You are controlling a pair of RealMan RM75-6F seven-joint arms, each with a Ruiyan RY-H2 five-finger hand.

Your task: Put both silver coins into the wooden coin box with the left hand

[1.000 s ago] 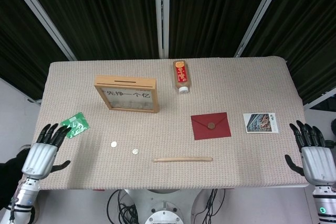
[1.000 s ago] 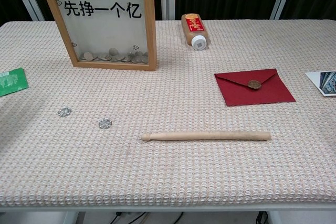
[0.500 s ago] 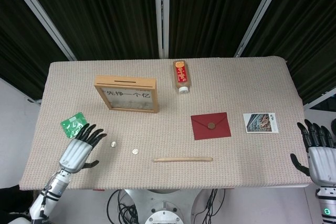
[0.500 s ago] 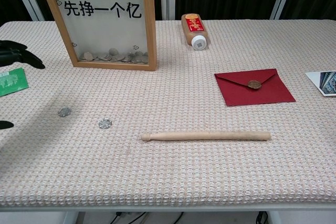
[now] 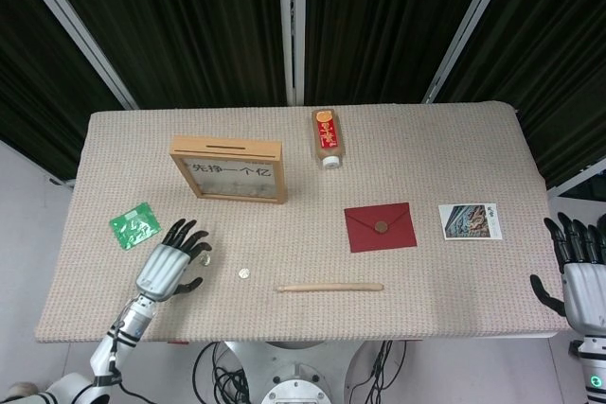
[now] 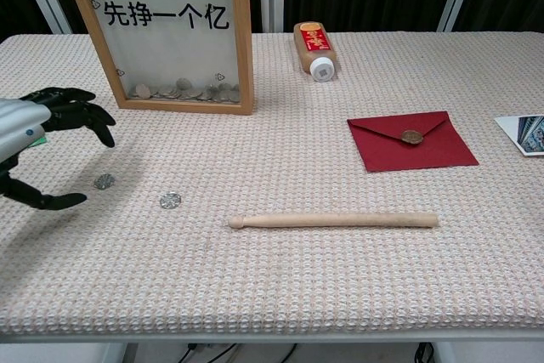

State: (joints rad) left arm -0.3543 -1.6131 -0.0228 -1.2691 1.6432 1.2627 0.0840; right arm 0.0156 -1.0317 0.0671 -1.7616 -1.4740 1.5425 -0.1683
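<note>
Two silver coins lie on the woven tablecloth: one coin [image 6: 104, 181] at the left and a second coin [image 6: 171, 201] a little right of it, also seen as the second coin [image 5: 243, 273] in the head view. My left hand [image 5: 173, 266] hovers over the left coin with fingers spread and nothing held; in the chest view the left hand [image 6: 38, 138] brackets that coin from the left. The wooden coin box [image 5: 228, 169] stands upright behind, slot on top, coins showing behind its clear front. My right hand [image 5: 579, 272] hangs open off the table's right edge.
A wooden stick [image 5: 329, 287] lies near the front edge. A red envelope [image 5: 380, 226] and a photo card [image 5: 471, 220] sit to the right, a small bottle [image 5: 326, 137] lies beside the box, and a green packet [image 5: 134, 224] is at the left.
My left hand has swept in from the table's left edge to above the left coin. The right hand has drifted slightly outward and up. Coins have not moved.
</note>
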